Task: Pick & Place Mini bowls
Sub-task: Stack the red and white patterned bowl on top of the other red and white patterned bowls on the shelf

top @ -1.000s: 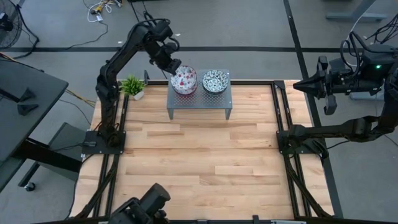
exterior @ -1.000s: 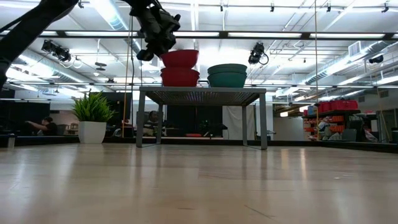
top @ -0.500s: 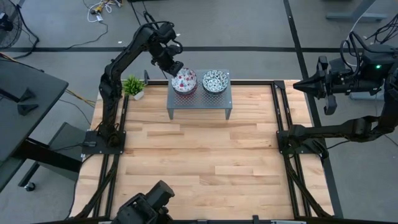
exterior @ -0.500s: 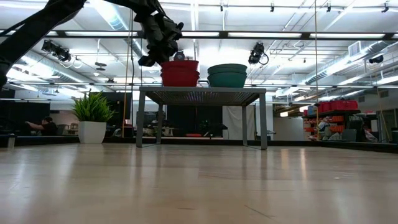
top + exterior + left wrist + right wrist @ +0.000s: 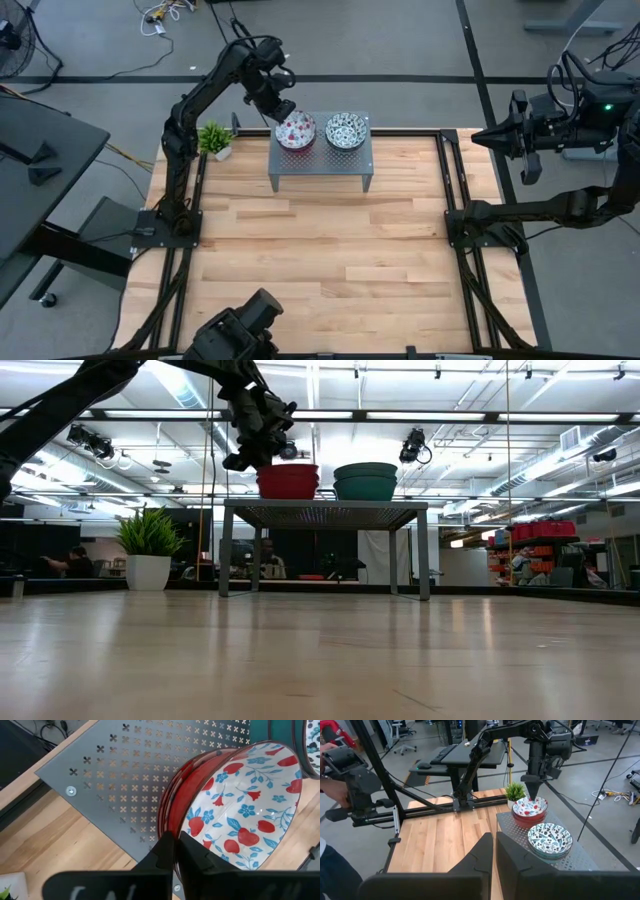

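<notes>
The left gripper (image 5: 284, 111) is at the far side of the light wooden surface (image 5: 320, 250), above the grey perforated metal stand (image 5: 320, 165). Its jaws are closed on the left rim of the topmost reddish-pink floral ceramic bowl (image 5: 296, 130). In the left wrist view the two dark fingers (image 5: 162, 851) pinch the red outer wall and the white inner wall of that bowl (image 5: 240, 815), whose inside shows red fruit and blue flowers. The bowl sits nested on top of the red stack (image 5: 288, 480), which stands on the stand's left half as seen from above.

Just beside it, on the stand's right half, is the stack of green-teal patterned ceramic bowls (image 5: 345, 131); in the low view the two stacks stand side by side and close together on the stand's top (image 5: 325, 505). The right wrist view shows both stacks as well, the red one (image 5: 530, 809) farther off and the teal one (image 5: 550, 839) nearer.

A small green potted plant in a white pot (image 5: 214, 138) stands on the surface at the stand's left, close to the left arm's base rail.

The right gripper (image 5: 490, 137) waits off the surface's right edge, well apart from the stand; its jaws are closed and hold nothing, as its own wrist view shows the fingers (image 5: 480, 855) pressed together.
</notes>
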{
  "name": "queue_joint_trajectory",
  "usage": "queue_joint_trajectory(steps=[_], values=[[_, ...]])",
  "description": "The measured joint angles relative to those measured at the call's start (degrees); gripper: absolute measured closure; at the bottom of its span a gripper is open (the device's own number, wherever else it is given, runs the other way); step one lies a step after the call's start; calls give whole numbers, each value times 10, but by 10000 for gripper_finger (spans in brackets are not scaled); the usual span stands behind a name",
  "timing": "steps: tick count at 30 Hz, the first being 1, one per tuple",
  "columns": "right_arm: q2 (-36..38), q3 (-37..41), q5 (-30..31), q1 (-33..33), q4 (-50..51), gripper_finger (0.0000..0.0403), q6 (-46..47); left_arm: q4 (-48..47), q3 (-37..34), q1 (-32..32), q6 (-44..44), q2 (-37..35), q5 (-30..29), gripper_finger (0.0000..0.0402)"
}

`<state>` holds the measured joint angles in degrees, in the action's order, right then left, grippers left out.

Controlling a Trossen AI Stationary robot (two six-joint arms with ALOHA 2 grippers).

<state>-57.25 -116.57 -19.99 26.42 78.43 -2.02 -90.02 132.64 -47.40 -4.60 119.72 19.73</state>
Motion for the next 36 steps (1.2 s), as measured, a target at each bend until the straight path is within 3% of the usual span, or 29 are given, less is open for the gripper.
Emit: queue_joint_trajectory(steps=[20, 36], values=[[0, 0, 0, 0, 0, 378, 0, 0, 0, 9, 8, 0, -15, 349], [0, 0, 0, 0, 0, 378, 0, 6, 0, 10, 9, -1, -24, 243]])
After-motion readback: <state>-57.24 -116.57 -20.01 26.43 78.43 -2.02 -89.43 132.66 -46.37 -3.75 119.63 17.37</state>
